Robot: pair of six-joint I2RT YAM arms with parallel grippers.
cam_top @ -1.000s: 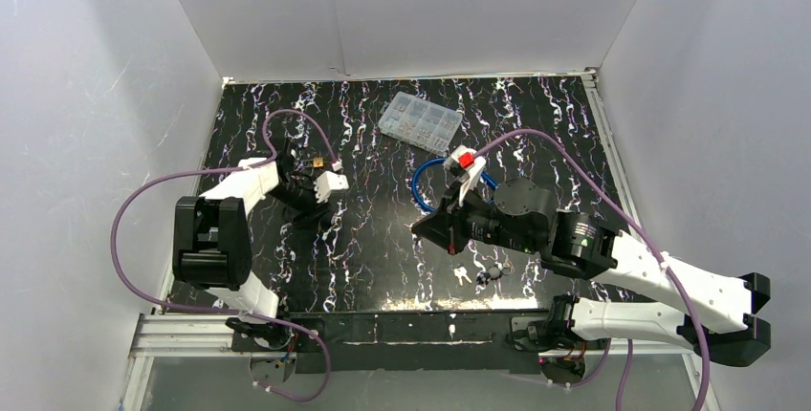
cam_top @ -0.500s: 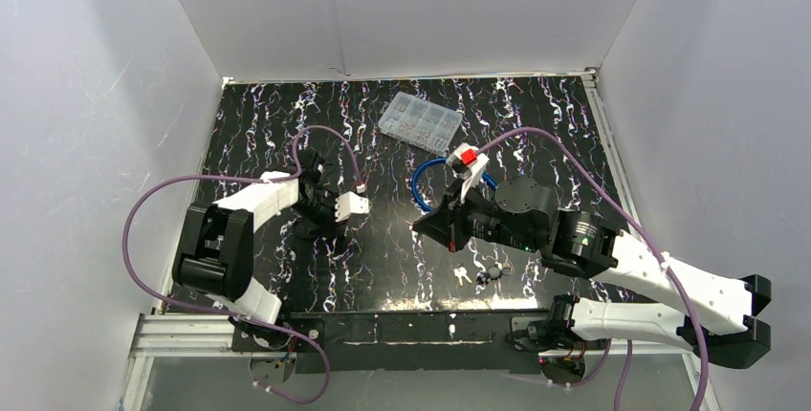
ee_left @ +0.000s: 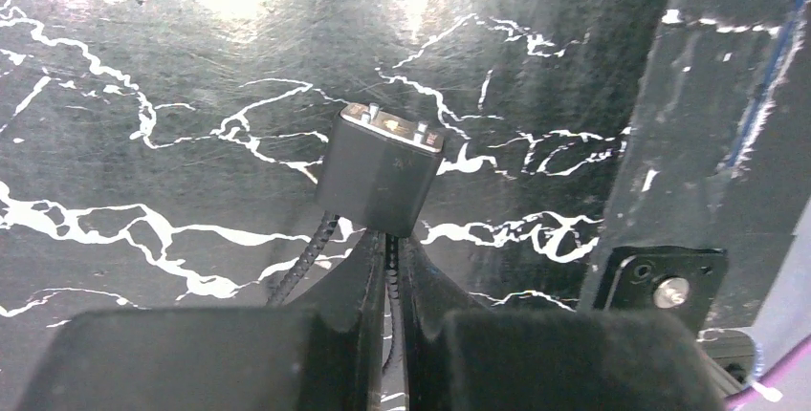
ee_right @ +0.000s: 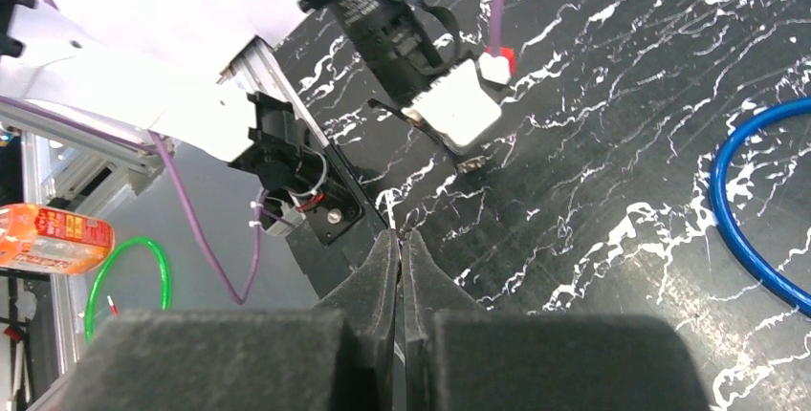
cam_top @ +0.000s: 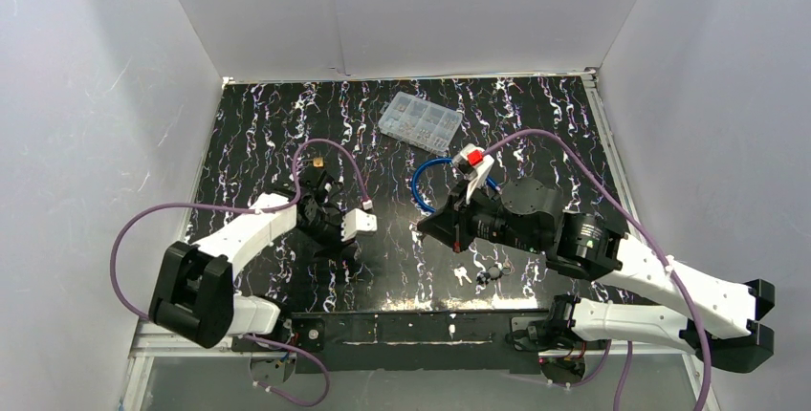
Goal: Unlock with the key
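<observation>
The dark lock (ee_left: 381, 180) sits right in front of the left gripper (ee_left: 387, 244), whose fingers are pressed together on the lock's thin braided cable, low over the table (ee_left: 143, 67). The right gripper (ee_right: 399, 239) is closed too, well apart from the lock. The small keys (cam_top: 462, 273) lie on the table beside the right arm.

**Left arm swings in and clamps the padlock**

A second ago the left arm (cam_top: 251, 227) reached out well to the left of the blue hoop (cam_top: 415, 184), about level with it. It has since swung closer to the hoop and now sits below and left of it in the overhead view, with its elbow dropped back the same way. The left gripper (ee_left: 390, 239), then partly open, has closed. Its fingers now pinch the thin cable of the padlock (ee_left: 383, 174) just behind the black body. The right arm (cam_top: 593, 239) has edged slightly rightward, away from the hoop.
</observation>
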